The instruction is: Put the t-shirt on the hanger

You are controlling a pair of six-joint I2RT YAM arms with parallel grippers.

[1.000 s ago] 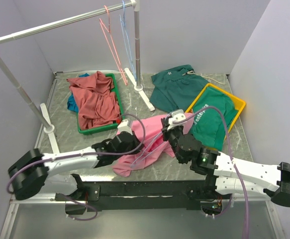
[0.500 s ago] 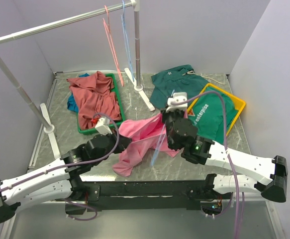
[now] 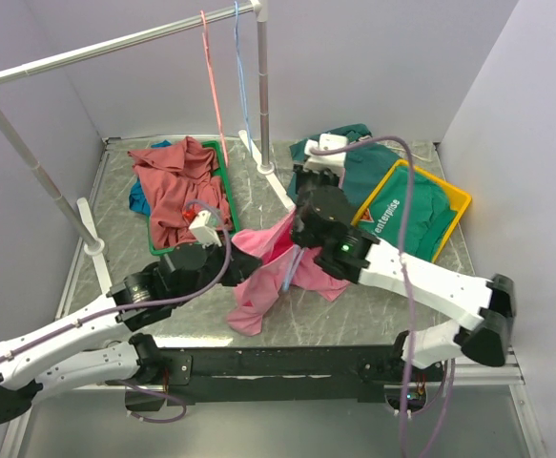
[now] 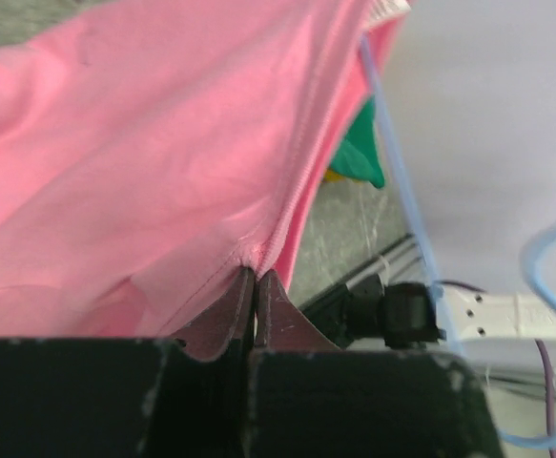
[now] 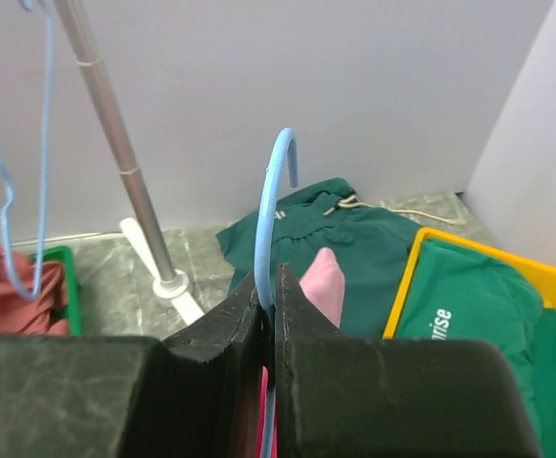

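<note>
The bright pink t-shirt (image 3: 258, 298) hangs bunched above the table's middle, held up between my two grippers. My left gripper (image 3: 242, 264) is shut on a seam of the t-shirt (image 4: 144, 143); in the left wrist view the gripper (image 4: 256, 273) pinches the seam's fold. My right gripper (image 3: 298, 239) is shut on the light-blue hanger (image 3: 291, 268), whose wire runs down inside the cloth. In the right wrist view the gripper (image 5: 268, 277) grips the hanger (image 5: 276, 191) just below its hook, with a bit of pink t-shirt (image 5: 323, 281) behind. The wire also shows in the left wrist view (image 4: 392, 172).
A green tray (image 3: 228, 186) at the back left holds a brick-red shirt (image 3: 177, 191). A yellow tray (image 3: 435, 181) at the right holds a printed green shirt (image 3: 406, 215). Another green garment (image 3: 363, 162) lies behind. The rail (image 3: 115, 43) carries a pink hanger (image 3: 207, 67) and another blue hanger (image 3: 238, 67).
Both grippers rose and moved toward the back, lifting the t-shirt and the hanger off the table. The left arm swung left; the right arm reached further back.
</note>
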